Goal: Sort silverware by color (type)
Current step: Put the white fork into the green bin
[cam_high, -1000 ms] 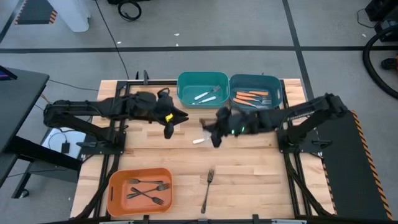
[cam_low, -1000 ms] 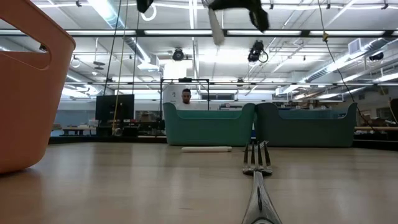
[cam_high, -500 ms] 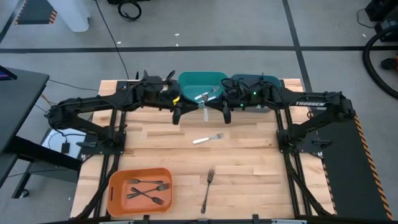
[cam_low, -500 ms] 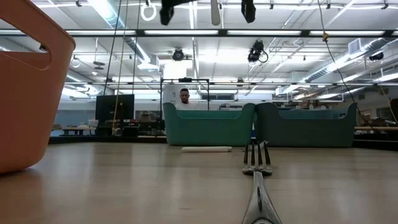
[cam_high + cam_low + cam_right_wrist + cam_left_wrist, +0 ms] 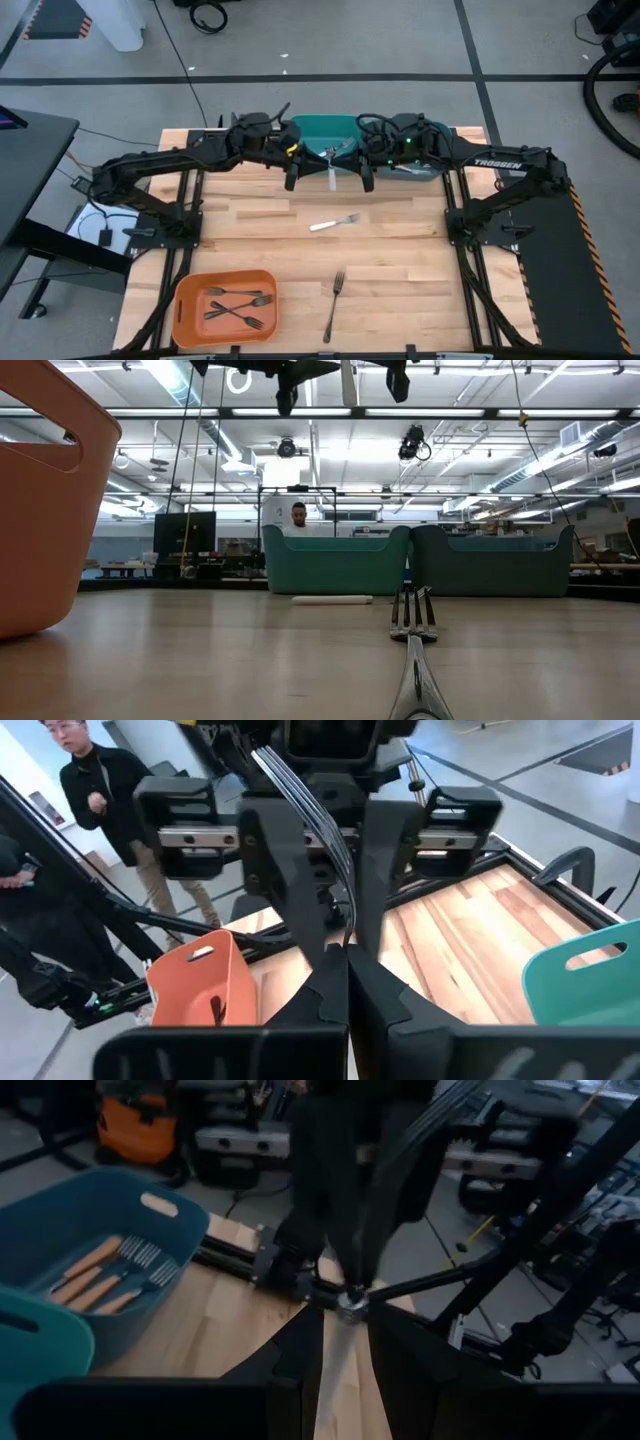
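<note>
Our left gripper [image 5: 291, 176] has closed in on the white-handled fork [image 5: 330, 179] pinched by our right gripper [image 5: 366, 176]; left fingers apart. Next, release over the green bin [image 5: 312, 131] at the table's far edge.

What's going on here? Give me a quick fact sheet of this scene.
Left gripper: raised by the green bin, open
Right gripper: facing it, shut on held white fork
Loose on table: second white fork, single dark fork
Orange bin: sorted dark forks
Blue bin: orange-handled forks
</note>
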`<state>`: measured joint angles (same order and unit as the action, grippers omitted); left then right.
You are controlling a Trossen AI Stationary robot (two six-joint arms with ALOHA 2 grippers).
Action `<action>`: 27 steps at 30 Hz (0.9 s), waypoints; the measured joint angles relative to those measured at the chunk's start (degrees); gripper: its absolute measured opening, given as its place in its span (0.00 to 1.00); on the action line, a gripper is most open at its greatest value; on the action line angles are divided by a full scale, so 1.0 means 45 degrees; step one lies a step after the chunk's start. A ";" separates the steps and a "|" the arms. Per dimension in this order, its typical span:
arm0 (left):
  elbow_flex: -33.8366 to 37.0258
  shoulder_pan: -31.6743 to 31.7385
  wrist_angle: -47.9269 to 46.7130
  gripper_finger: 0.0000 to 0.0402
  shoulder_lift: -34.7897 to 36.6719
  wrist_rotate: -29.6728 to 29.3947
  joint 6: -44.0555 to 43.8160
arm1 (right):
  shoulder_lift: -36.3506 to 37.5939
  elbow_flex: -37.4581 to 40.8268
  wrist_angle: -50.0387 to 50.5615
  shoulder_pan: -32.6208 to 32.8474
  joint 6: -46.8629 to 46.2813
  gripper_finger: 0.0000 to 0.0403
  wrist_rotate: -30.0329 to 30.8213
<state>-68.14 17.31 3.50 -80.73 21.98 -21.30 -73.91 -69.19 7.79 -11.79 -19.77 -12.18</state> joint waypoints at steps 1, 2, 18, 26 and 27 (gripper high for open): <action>0.0012 0.0026 -0.0029 0.23 -0.0014 0.0014 0.0070 | 0.0000 0.0000 0.0019 0.0005 0.0000 0.00 -0.0028; 0.0019 0.0053 0.0006 0.23 -0.0014 0.0026 0.0208 | 0.0000 0.0005 0.0033 0.0005 -0.0008 0.00 -0.0038; 0.0019 0.0365 0.1108 0.23 0.0108 0.0461 0.0513 | 0.0010 0.0010 0.0660 0.0005 -0.0282 0.00 -0.0025; 0.0016 0.0366 0.2041 0.23 0.0029 0.0611 0.0213 | -0.0029 0.0010 0.0628 0.0005 -0.0282 0.00 -0.0028; 0.0015 0.0366 0.2103 0.23 0.0001 0.0611 0.0188 | -0.0063 0.0010 0.0625 0.0005 -0.0308 0.00 -0.0028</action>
<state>-68.07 18.96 12.96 -80.73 24.73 -20.46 -74.19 -69.14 10.60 -11.77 -21.16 -12.31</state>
